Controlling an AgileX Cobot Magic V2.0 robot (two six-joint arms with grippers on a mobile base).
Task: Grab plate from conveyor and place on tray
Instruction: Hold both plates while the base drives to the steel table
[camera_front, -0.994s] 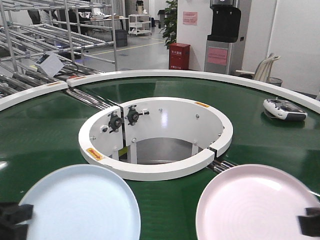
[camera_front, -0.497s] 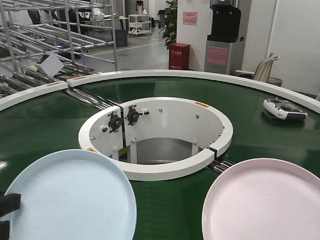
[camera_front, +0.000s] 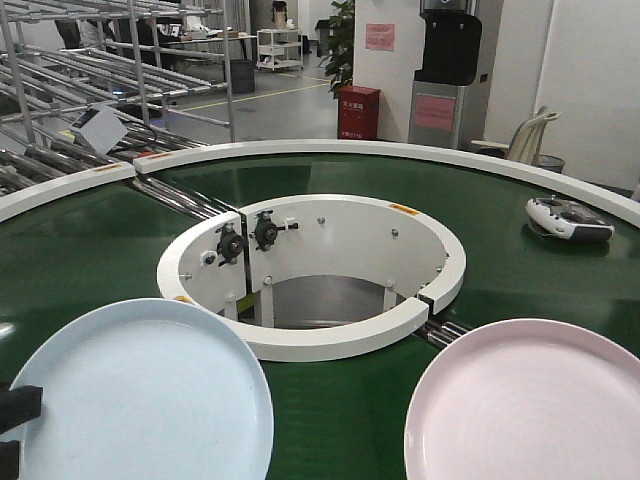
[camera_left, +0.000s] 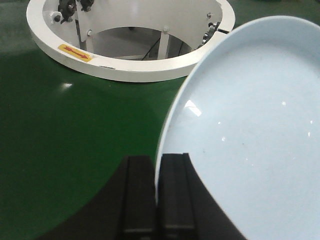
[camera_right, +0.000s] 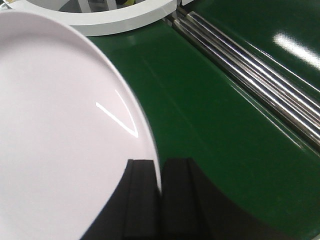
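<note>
Two-arm plate pick at the near edge of the conveyor (camera_front: 90, 260). The left pincer (camera_left: 156, 167) is closed down to a narrow slit, clamping the rim of the blue plate (camera_left: 250, 125). The right pincer (camera_right: 160, 172) is closed in the same way on the rim of the pink plate (camera_right: 60, 125). The blue plate sits at the near-left edge of the belt and the pink plate at the near-right, with the white inner ring (camera_front: 330, 340) between and beyond them. Both plates appear tilted and raised clear of the belt.

A handheld controller (camera_front: 568, 218) lies well apart at the far-right edge, and steel rollers (camera_right: 240, 70) run beside the pink plate. The tray is not in view.

Step in hand, as judged: carry to the tray. An edge grip lets a glossy plate pivot or slip, so move slowly. Level each plate, clear the ring and rim, and lower flat before opening.
</note>
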